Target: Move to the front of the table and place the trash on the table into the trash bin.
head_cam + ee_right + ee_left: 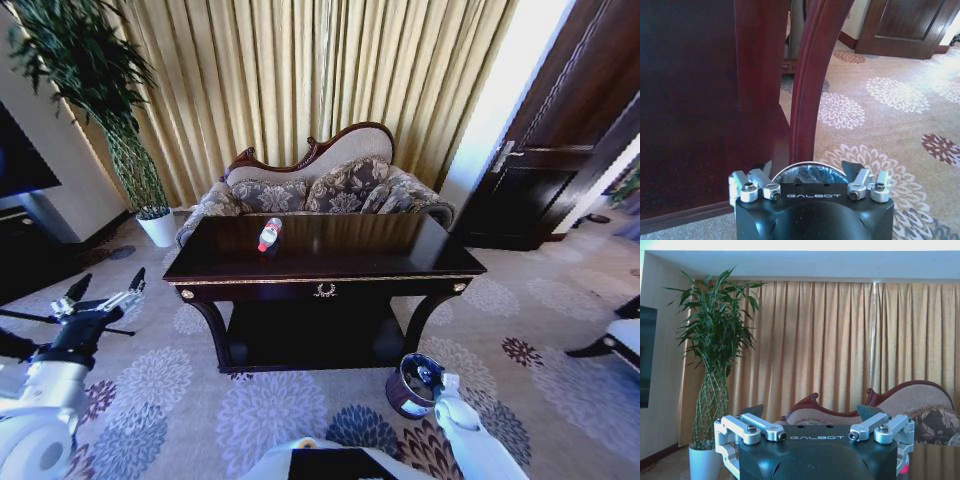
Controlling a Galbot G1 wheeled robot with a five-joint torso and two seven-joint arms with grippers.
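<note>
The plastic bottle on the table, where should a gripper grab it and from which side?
Probably across the labelled middle of the plastic bottle, coming from above. It lies on its side on the table, red cap away from the sofa, so fingers should close across its narrow width.

The left gripper [103, 298] hangs with spread fingers [751, 412] over open carpet [150, 385], well apart from the table [400, 262] edge. The right gripper [810, 169] sits just above the trash bin [408, 388]; ahead of its parted fingers [852, 166] rises 1 curved table leg [812, 80], with bare carpet beside it.
</note>
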